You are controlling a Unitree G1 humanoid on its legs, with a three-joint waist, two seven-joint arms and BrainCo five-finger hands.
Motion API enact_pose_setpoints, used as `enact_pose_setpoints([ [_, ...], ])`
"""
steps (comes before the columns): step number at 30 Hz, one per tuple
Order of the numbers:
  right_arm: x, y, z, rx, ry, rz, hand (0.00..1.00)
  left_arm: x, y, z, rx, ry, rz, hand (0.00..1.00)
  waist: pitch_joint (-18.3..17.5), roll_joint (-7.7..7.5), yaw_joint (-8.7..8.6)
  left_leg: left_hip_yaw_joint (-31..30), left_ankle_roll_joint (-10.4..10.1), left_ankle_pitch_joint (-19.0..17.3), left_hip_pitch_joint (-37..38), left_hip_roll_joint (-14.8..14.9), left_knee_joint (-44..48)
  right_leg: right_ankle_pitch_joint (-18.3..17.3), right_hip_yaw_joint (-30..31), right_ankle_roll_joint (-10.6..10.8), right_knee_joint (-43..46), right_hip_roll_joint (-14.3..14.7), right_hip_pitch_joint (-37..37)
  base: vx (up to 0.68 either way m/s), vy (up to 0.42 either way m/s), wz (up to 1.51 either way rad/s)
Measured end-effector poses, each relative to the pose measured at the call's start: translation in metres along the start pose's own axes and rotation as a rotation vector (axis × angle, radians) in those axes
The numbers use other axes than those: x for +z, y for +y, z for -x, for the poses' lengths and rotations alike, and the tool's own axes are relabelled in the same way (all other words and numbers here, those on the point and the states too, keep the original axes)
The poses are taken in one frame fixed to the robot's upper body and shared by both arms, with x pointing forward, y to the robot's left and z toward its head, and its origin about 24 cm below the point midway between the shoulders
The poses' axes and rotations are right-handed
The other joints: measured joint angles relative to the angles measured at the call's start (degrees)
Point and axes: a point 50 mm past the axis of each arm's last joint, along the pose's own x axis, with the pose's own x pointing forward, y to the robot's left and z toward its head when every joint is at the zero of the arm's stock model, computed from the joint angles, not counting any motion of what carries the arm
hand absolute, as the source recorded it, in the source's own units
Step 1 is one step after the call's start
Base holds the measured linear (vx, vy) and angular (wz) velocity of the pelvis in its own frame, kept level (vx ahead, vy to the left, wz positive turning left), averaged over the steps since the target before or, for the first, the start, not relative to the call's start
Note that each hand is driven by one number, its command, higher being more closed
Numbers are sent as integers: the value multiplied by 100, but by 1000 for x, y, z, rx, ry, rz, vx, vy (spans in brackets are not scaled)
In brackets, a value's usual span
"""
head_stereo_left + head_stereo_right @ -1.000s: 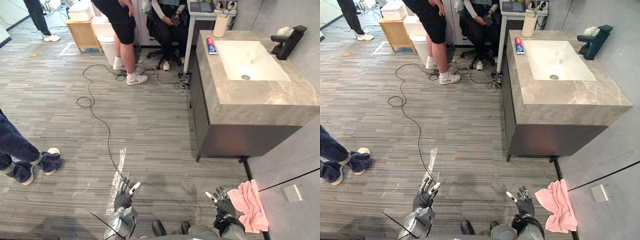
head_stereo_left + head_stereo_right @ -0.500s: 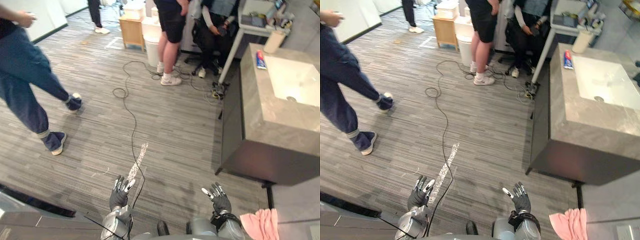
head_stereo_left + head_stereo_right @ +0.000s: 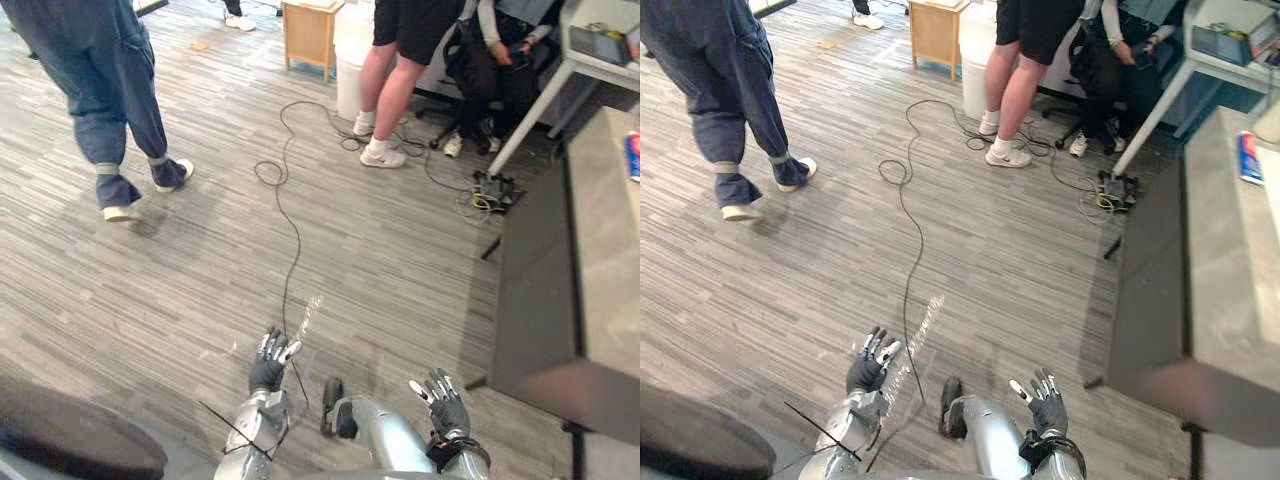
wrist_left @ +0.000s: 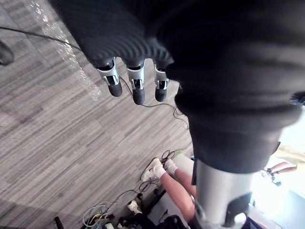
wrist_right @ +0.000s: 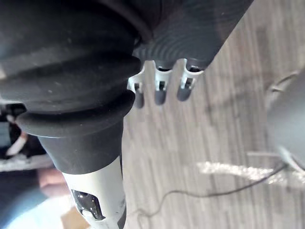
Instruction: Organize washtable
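The grey stone washtable (image 3: 600,250) stands at the right edge on a dark cabinet (image 3: 1145,290). A red-and-blue toothpaste tube (image 3: 1246,158) lies on its far end. My left hand (image 3: 268,362) hangs low over the wooden floor with straight fingers and holds nothing. My right hand (image 3: 445,405) is at the bottom right, fingers spread and empty, well short of the cabinet. In the wrist views the left hand's fingers (image 4: 137,86) and the right hand's fingers (image 5: 159,90) point at bare floor.
A person in jeans (image 3: 105,110) walks at the left. A person in shorts (image 3: 385,90) stands at the back beside a seated person (image 3: 495,60). A black cable (image 3: 285,200) snakes over the floor. A wooden stool (image 3: 310,35) and a white table leg (image 3: 525,110) stand behind.
The camera has swung left: the washtable has slid to the right edge, the sink and pink towel have left the view. The person in jeans has walked further in. Both hands stay open.
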Motion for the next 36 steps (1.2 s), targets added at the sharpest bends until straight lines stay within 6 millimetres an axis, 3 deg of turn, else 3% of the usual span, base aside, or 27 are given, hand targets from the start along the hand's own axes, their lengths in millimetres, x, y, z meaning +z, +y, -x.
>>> enact_pose_setpoints([
  [2,6,9,-5,19,-27,-25,0,0,17,6,61,1,-4,0,10,-121,142,203,277,-161,-342,828,713,-108,691,181,-318,2,831,671,131,-116],
  [4,13,14,-8,27,-62,-36,0,1,29,8,110,-1,0,0,23,-147,370,134,561,-332,-812,1208,646,-106,1406,202,-597,-84,1232,501,217,-155],
  [5,14,15,-9,29,-67,-37,0,0,32,9,122,2,0,0,35,-169,416,60,646,-385,-970,1266,537,-116,1637,217,-645,-142,1332,501,355,-177],
  [6,15,16,-9,29,-70,-36,0,1,38,12,152,-3,2,0,54,-297,484,-164,763,-453,-1242,1237,44,-242,2057,434,-644,-367,1477,458,433,-152],
  [7,15,15,-9,27,-69,-33,0,0,42,15,173,1,5,0,51,-369,484,-387,774,-460,-1402,1200,-549,-349,2351,585,-623,-535,1560,513,580,-179],
  [8,15,11,-7,20,-75,-27,0,-2,45,18,184,8,5,0,47,-394,495,-806,756,-448,-1535,1164,-1585,-573,2727,867,-528,-703,1571,473,669,-161],
  [10,14,4,-5,6,-75,-10,0,-6,45,21,192,18,16,0,14,-278,485,-1661,674,-391,-1421,1084,-3224,-985,3231,1238,-267,-788,1484,352,586,-170],
  [11,5,-9,0,-26,-26,16,0,-12,48,25,225,30,45,0,-73,-150,514,-1938,-299,528,-1049,981,-3769,-1355,3905,1593,113,-794,1428,360,552,-171],
  [13,-10,-8,9,-36,27,-4,0,-4,56,26,249,-3,43,0,-188,-374,469,-1700,-251,262,-923,918,-3589,-1357,4142,1550,578,-546,1248,469,529,-118],
  [14,-18,-8,14,-43,56,-11,0,1,58,29,254,-24,42,0,-237,-514,452,-1744,-175,217,-988,891,-3006,-1308,4147,1252,836,-286,1138,402,394,-113],
  [15,-21,-3,12,-40,60,-29,0,10,58,28,245,-58,36,0,-251,-730,487,-2071,33,-15,-1576,708,-1953,-1250,4470,1143,889,-495,1101,275,311,-125],
  [17,-15,-3,5,-41,40,-30,0,10,51,28,224,-69,50,0,-393,-589,587,-2527,161,-178,-1652,611,-2646,-1225,4846,1177,682,-501,1034,158,361,-154],
  [18,-14,-4,-2,-38,50,-14,0,9,48,27,211,-64,52,0,-352,-506,716,-2259,-52,-442,-1592,644,-2506,-1256,5079,1226,665,-582,1000,210,565,-202],
  [19,-17,0,-4,-23,71,-11,0,9,48,27,205,-55,41,0,-453,-621,730,-1784,117,-573,-1422,581,-2528,-1093,5108,1315,852,-773,837,196,571,-173],
  [21,-22,5,-2,1,86,-28,0,14,49,26,186,-60,8,0,-470,-646,700,-1249,273,-613,-1047,396,-2849,-681,5025,1355,1399,-997,400,162,401,-119],
  [22,-21,8,-3,12,86,-44,0,16,49,25,174,-61,-8,0,-494,-623,660,-886,412,-546,-758,286,-3223,-216,4556,1355,1631,-1194,95,131,376,-113],
  [23,-20,8,-4,14,84,-50,0,17,49,25,170,-60,-14,0,-504,-540,640,-717,501,-491,-630,264,-3431,14,4190,1357,1640,-1324,-41,124,347,-122],
  [24,-18,11,-7,28,75,-51,0,20,48,25,161,-68,-23,0,-503,-423,643,-431,614,-403,-346,248,-3836,62,3287,1298,1648,-1549,-253,118,309,-123],
  [25,-15,14,-9,42,66,-52,0,22,48,24,155,-75,-31,0,-487,-329,647,-228,674,-299,-80,229,-4231,-169,2355,1355,1523,-1634,-330,129,289,-121],
  [26,-13,15,-10,48,61,-51,0,23,48,24,151,-78,-35,0,-496,-279,643,-134,680,-241,29,235,-4448,-307,1933,1403,1374,-1591,-352,137,226,-95],
  [28,-7,13,-14,58,44,-29,0,30,43,16,124,-95,-44,0,-473,-42,604,-64,704,-105,125,381,-4842,-388,1208,1403,526,-955,-381,200,166,-50],
  [29,-2,5,-16,42,31,-10,0,39,35,5,80,-118,-53,0,-457,-24,603,-25,696,-84,158,333,-4933,14,1162,1170,-493,-420,-415,274,110,-7],
  [30,-5,-3,-12,10,37,-19,0,42,35,0,75,-112,-72,0,-475,-325,596,-23,666,-105,275,-41,-4810,1383,1164,933,-1515,-422,-202,300,58,-12],
  [32,2,-7,-17,-1,20,-9,0,34,33,-3,87,-87,-42,0,-436,-239,650,41,605,-280,38,-15,-4234,1505,1359,904,-1663,-589,-7,243,48,-28],
  [33,4,-9,-18,-12,8,-13,0,29,29,-1,74,-75,-28,0,-414,-171,611,43,532,-218,158,36,-4753,1530,1414,941,-1838,-636,179,191,63,-31],
  [36,4,-15,-18,-30,15,-6,0,19,21,-1,39,-43,-18,0,-455,-5,640,34,366,276,266,280,-5292,1490,1462,1132,-2040,-597,435,155,60,-22],
])
